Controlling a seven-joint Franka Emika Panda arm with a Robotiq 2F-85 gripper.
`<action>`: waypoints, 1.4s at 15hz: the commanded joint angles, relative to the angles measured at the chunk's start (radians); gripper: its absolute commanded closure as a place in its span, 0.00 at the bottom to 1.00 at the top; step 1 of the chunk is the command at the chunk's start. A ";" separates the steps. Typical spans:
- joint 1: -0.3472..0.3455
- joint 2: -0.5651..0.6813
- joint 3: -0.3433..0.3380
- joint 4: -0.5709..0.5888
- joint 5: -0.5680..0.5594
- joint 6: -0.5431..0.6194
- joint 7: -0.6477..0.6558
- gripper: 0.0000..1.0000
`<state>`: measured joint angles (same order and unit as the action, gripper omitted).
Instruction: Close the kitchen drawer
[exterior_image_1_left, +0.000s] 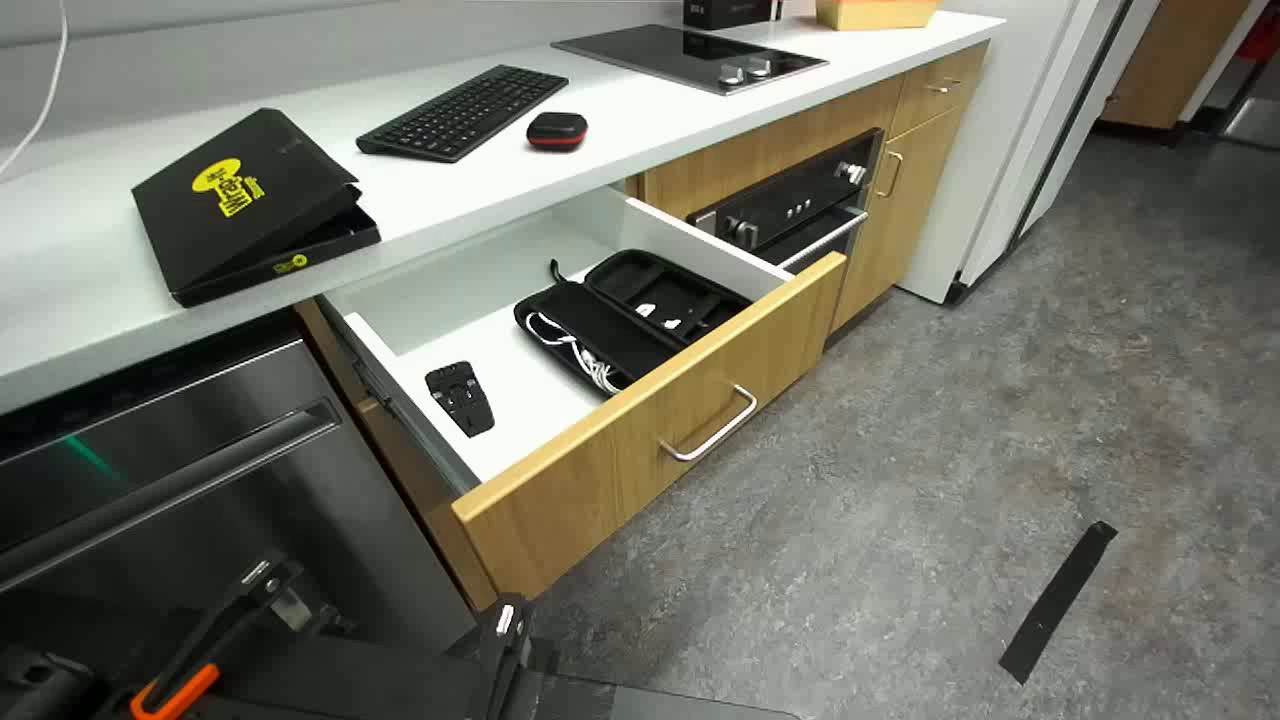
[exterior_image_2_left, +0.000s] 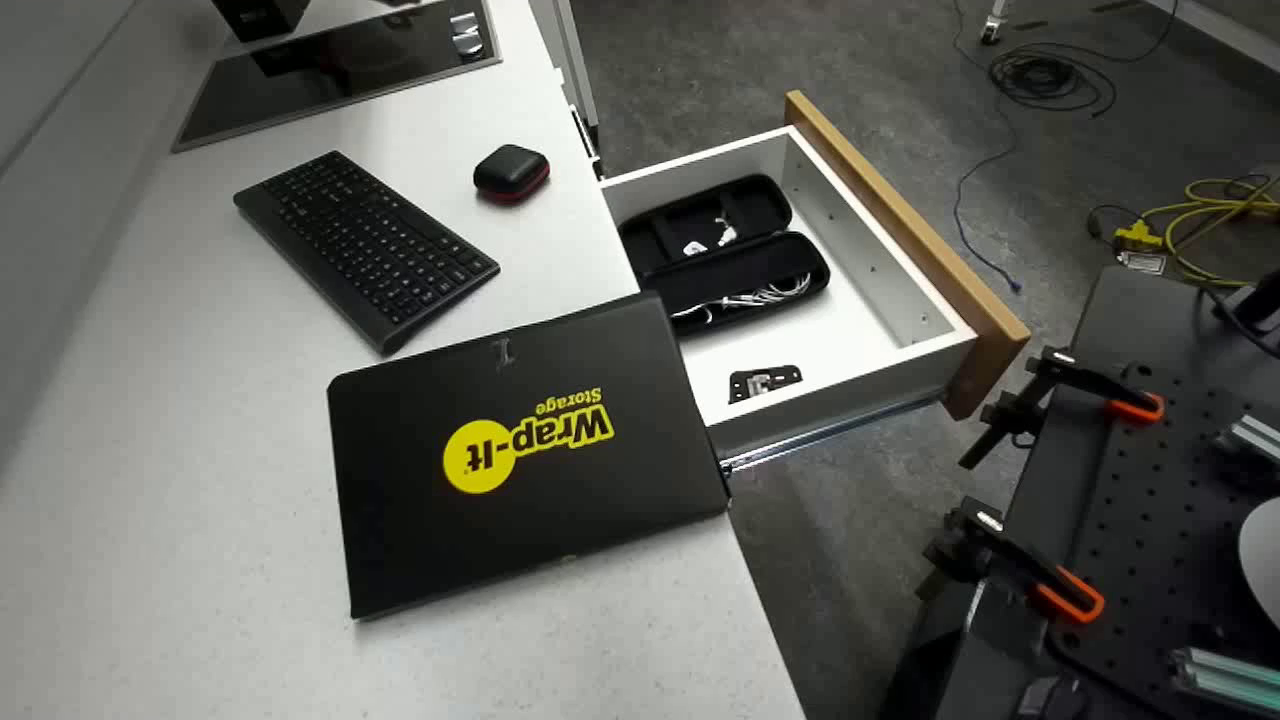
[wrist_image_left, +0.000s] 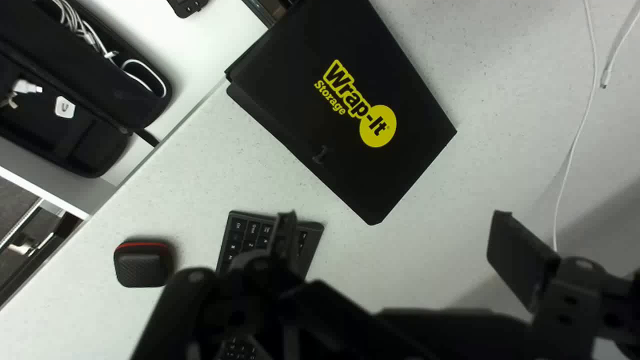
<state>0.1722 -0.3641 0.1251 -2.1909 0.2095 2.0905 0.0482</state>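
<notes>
The kitchen drawer (exterior_image_1_left: 590, 490) is pulled far out from under the counter in both exterior views. Its oak-coloured front has a silver bar handle (exterior_image_1_left: 718, 432); the front's top edge also shows in an exterior view (exterior_image_2_left: 890, 210). Inside lie an open black case (exterior_image_1_left: 620, 330) with white cables and a small black part (exterior_image_1_left: 462, 398). In the wrist view, part of the drawer's white inside (wrist_image_left: 215, 35) shows at the upper left. My gripper (wrist_image_left: 394, 216) is open and empty above the countertop, apart from the drawer. It is out of view in both exterior views.
A black Wrap-It box (exterior_image_2_left: 530, 450) lies on the counter beside the drawer opening. A keyboard (exterior_image_2_left: 365, 250) and small black case (exterior_image_2_left: 512, 172) lie farther along. A metal appliance front (exterior_image_1_left: 200, 480) and an oven (exterior_image_1_left: 800, 205) flank the drawer. A black base table (exterior_image_2_left: 1150, 480) with clamps stands nearby.
</notes>
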 joint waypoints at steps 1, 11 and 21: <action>-0.005 0.001 0.004 0.001 0.001 -0.002 -0.001 0.00; -0.157 0.055 -0.091 -0.111 -0.175 0.111 0.018 0.00; -0.281 0.129 -0.243 -0.191 -0.173 0.158 -0.026 0.00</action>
<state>-0.1060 -0.2350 -0.1206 -2.3837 0.0355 2.2502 0.0226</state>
